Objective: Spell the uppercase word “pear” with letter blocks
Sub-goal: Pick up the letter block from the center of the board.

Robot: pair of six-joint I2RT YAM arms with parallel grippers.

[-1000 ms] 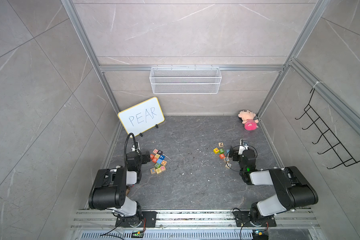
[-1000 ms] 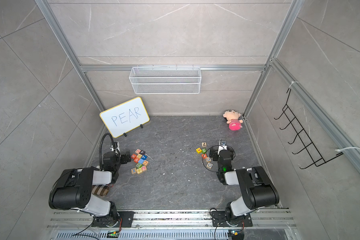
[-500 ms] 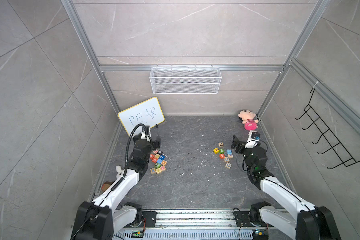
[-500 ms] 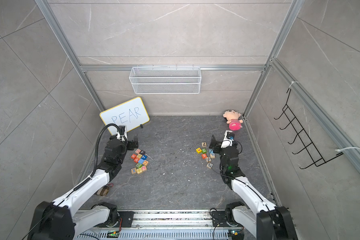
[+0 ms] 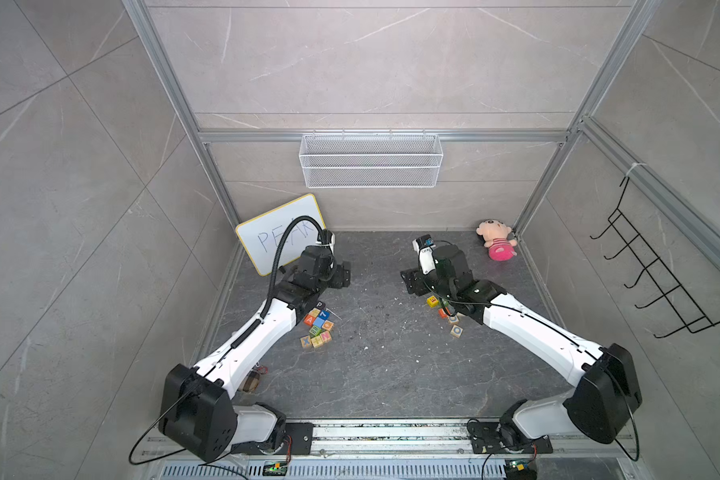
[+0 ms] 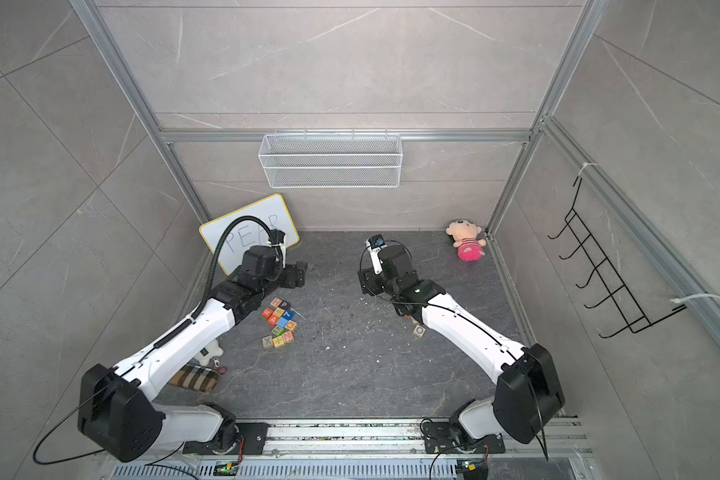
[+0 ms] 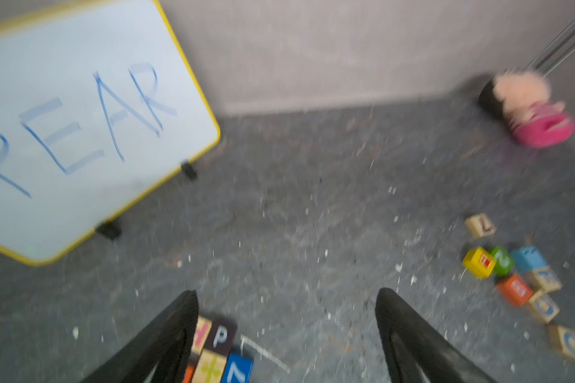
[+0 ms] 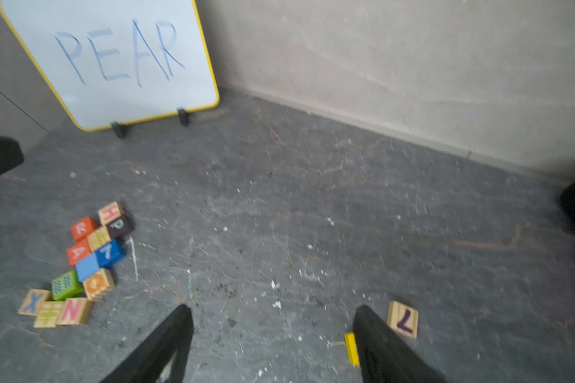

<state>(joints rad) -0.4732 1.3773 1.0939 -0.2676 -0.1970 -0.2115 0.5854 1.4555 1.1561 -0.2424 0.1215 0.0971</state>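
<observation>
The letter blocks lie in two clusters on the dark floor. In the left cluster are the black P (image 7: 220,336) (image 8: 118,225) (image 6: 284,304), the red-orange R (image 8: 82,228) (image 6: 268,312) and the orange-red A (image 8: 78,252) (image 5: 309,320). The yellow E (image 7: 478,262) (image 5: 432,300) sits in the right cluster, under my right wrist. My left gripper (image 7: 286,293) (image 5: 344,274) hangs open and empty just beyond the left cluster. My right gripper (image 8: 273,307) (image 5: 410,280) is open and empty too, with both fingers high above the table.
A whiteboard (image 5: 279,232) reading PEAR leans at the back left. A plush doll (image 5: 497,245) lies in the back right corner. Other wood, blue and green blocks fill both clusters, among them an L (image 8: 403,319) and an O (image 5: 457,331). A wire basket (image 5: 371,160) hangs on the back wall.
Both arms have unfolded from their tucked pose near the front rail and stretched toward the back. Both grippers now hang past the block clusters. The blocks have not moved.
</observation>
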